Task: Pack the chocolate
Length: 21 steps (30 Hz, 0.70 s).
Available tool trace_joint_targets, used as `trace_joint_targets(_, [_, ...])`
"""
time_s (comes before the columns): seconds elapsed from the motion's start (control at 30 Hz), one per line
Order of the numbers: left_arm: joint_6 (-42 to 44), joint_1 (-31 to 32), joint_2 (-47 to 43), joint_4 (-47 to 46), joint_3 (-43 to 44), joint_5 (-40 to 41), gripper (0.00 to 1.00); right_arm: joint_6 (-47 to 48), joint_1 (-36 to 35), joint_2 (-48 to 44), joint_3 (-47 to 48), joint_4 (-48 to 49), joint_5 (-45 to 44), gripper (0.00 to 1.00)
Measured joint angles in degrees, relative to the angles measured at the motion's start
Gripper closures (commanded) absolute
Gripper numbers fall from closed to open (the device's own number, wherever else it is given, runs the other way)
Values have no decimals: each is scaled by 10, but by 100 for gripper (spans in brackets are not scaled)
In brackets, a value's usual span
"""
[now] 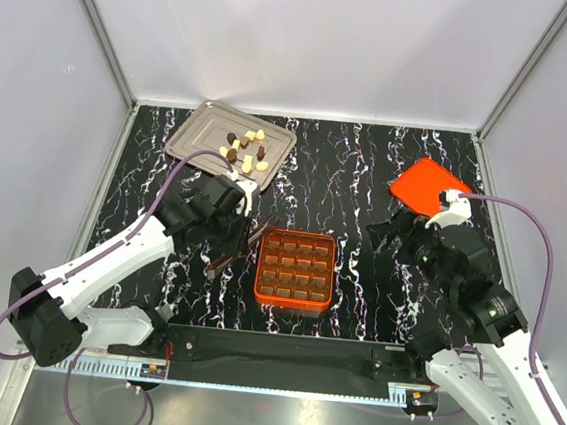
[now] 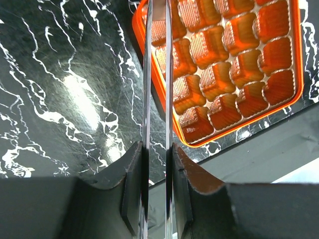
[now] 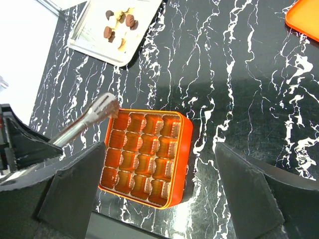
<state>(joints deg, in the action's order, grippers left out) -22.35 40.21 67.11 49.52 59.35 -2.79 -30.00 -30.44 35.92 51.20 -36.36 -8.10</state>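
Left gripper [image 2: 157, 199] low, clamping tongs [image 2: 148, 99] beside orange box [image 1: 296, 270], right gripper [image 3: 159, 184] wide, tilted down, chocolate [image 1: 245, 147] apparently on tray [image 1: 196, 129]

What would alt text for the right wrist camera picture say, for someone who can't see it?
An orange box of empty brown cells sits on a black marbled table, framed by the right arm's two spread dark fingers. Metal tongs reach its upper-left corner; a tray of chocolate lies beyond.
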Motion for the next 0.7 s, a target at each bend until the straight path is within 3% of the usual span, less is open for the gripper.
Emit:
trace_joint_targets(0.23, [-5, 5, 0, -18, -19, -5, 68, -5, 0, -13, 0, 0, 0, 0])
trace_joint_targets(0.4, [-8, 7, 1, -26, -24, -5, 55, -5, 0, -13, 0, 0, -1, 0])
trace_joint_targets(0.7, [-12, 9, 2, 4, 10, -2, 54, -5, 0, -11, 0, 0, -4, 0])
